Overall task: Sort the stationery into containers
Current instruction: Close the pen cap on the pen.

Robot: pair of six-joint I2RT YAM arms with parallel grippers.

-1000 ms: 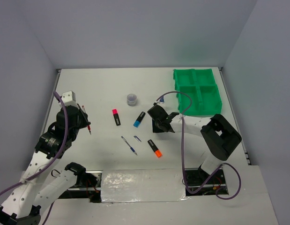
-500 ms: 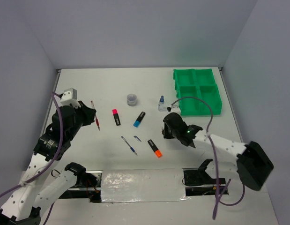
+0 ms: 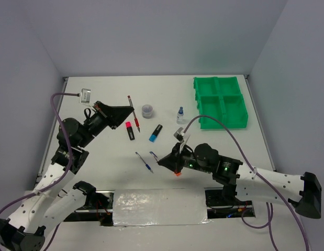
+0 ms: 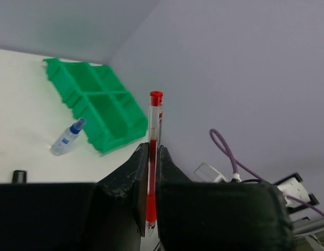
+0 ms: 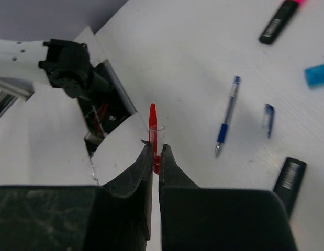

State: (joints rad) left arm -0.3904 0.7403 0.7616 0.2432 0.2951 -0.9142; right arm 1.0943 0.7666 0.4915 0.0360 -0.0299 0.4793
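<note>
Red pen (image 4: 153,130) swung inward — left fingers (image 4: 136,175) clamp it, right fingers (image 5: 136,175) pinch a red cap (image 5: 153,121).

White table (image 3: 114,170), green tray (image 3: 196,99) far right, bottle (image 3: 180,115), grey tub (image 3: 147,110), pink highlighter (image 3: 130,130), blue highlighter (image 3: 155,133), blue pen (image 3: 144,162), loose cap (image 3: 153,155).

White table (image 3: 99,94), blue-grey walls (image 3: 151,36), silver tape (image 3: 159,206) along near edge.

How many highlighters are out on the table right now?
3. The pink-ended highlighter and the blue-ended highlighter lie side by side mid-table. The orange-ended highlighter lies nearer the arm bases, partly covered in the top view. No others show.
</note>
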